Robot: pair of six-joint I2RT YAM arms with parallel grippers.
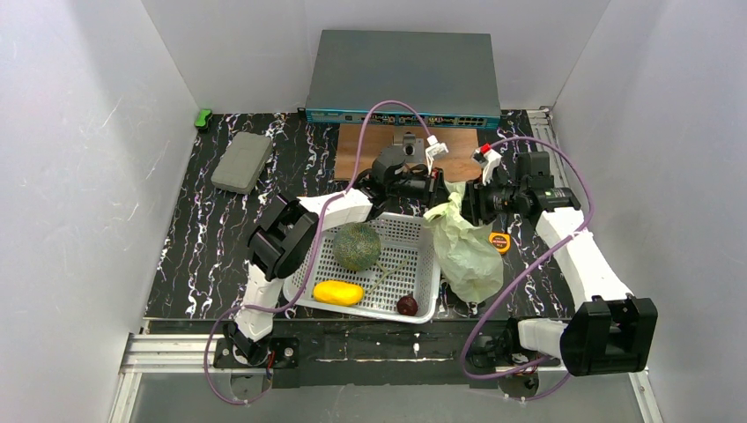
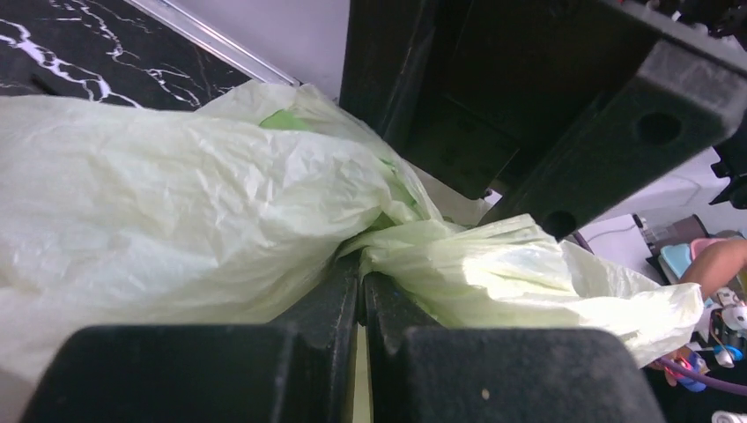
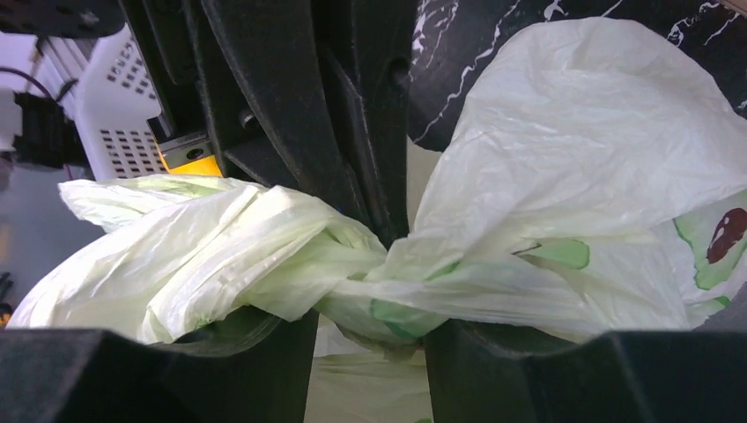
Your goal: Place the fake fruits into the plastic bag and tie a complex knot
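Observation:
The pale-green plastic bag [image 1: 467, 251] with avocado prints hangs just right of the white basket [image 1: 432, 264], its twisted neck lifted between both grippers. My left gripper [image 1: 438, 192] is shut on the bag's neck [image 2: 414, 242], its jaws pinching it at the tips [image 2: 363, 269]. My right gripper [image 1: 465, 204] is open; the twisted neck [image 3: 388, 282] lies across its fingertips [image 3: 370, 322]. In the basket lie the green melon [image 1: 356, 246], the yellow mango [image 1: 337, 292] and the small dark red plum [image 1: 407, 305]. The other fruits are out of view.
A yellow tape measure [image 1: 500, 241] lies beside the bag on the right. A grey network switch [image 1: 401, 77] and a wooden board [image 1: 361, 150] stand at the back. A grey block [image 1: 241, 162] lies at the back left. White walls close both sides.

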